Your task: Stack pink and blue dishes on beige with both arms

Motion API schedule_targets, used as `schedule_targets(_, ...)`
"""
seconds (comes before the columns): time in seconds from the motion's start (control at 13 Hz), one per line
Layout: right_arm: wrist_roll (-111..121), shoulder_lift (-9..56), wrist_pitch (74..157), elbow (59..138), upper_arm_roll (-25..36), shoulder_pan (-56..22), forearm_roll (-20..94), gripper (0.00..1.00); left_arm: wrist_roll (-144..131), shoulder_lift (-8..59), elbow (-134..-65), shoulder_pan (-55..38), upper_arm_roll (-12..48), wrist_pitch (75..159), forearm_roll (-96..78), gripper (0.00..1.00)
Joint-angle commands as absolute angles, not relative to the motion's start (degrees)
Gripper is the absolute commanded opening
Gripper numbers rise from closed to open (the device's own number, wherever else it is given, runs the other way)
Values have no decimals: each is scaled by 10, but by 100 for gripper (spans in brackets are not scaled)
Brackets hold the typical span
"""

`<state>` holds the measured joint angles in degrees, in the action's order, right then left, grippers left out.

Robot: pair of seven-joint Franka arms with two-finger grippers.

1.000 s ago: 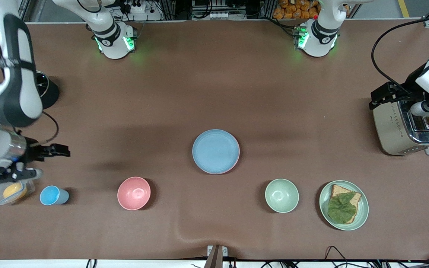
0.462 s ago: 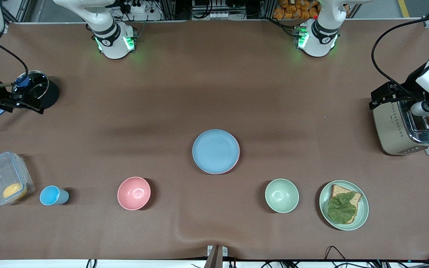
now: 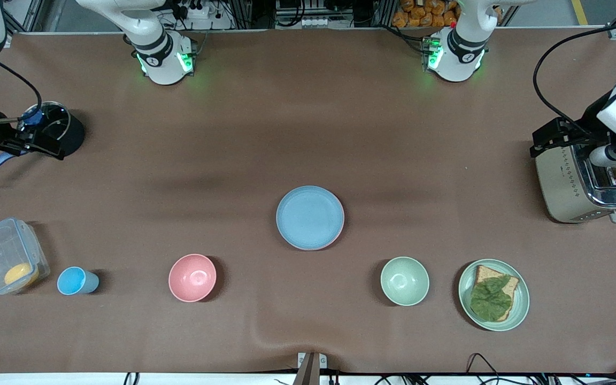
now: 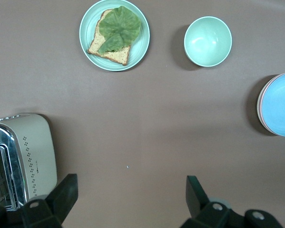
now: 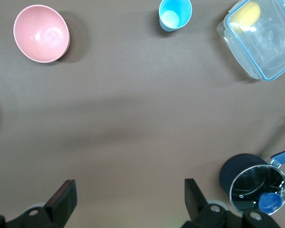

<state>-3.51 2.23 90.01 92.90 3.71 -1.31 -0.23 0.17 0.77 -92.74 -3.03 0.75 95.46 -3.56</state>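
The light blue plate (image 3: 310,216) lies at the middle of the table on top of the pale pink plate (image 3: 338,233), of which only a thin rim shows. The same stack shows in the left wrist view, blue plate (image 4: 281,104) over pink rim (image 4: 260,102). The beige plate's rim shows at the bottom of the stack. My left gripper (image 4: 130,195) hangs open and empty high over the table beside the toaster (image 3: 580,182). High over the table beside the black pot (image 5: 254,183), my right gripper (image 5: 129,195) hangs open and empty too.
Nearer the front camera stand a clear box (image 3: 6,262) with a yellow item, a small blue cup (image 3: 75,280), a deep pink bowl (image 3: 192,277), a green bowl (image 3: 405,280) and a green plate (image 3: 519,313) with bread and a leaf.
The right arm swung away from the clear box to the black pot, then nearly stopped. The left arm and the plates have not moved.
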Motion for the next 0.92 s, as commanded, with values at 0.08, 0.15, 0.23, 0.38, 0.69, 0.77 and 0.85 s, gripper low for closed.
schedule_targets(0.08,-42,23,890,915,26,-4,-13,100,11,7,-923,-27,10,946,-20,100)
schedule_targets(0.15,-41,23,889,915,27,-4,-13,100,10,7,-923,-27,10,946,-20,100)
schedule_targets(0.23,-41,23,889,913,27,-4,-13,100,11,8,-922,-27,8,946,-21,100)
schedule_targets(0.38,-45,23,889,913,27,-9,-13,100,10,8,-920,-26,7,946,-21,100)
schedule_targets(0.69,-45,23,889,912,26,-10,-13,100,10,9,-920,-26,7,946,-21,100)
schedule_targets(0.77,-44,23,885,912,26,-10,-13,100,11,9,-920,-26,7,946,-21,100)
schedule_targets(0.85,-43,23,883,912,27,-10,-13,100,10,9,-919,-26,8,946,-20,100)
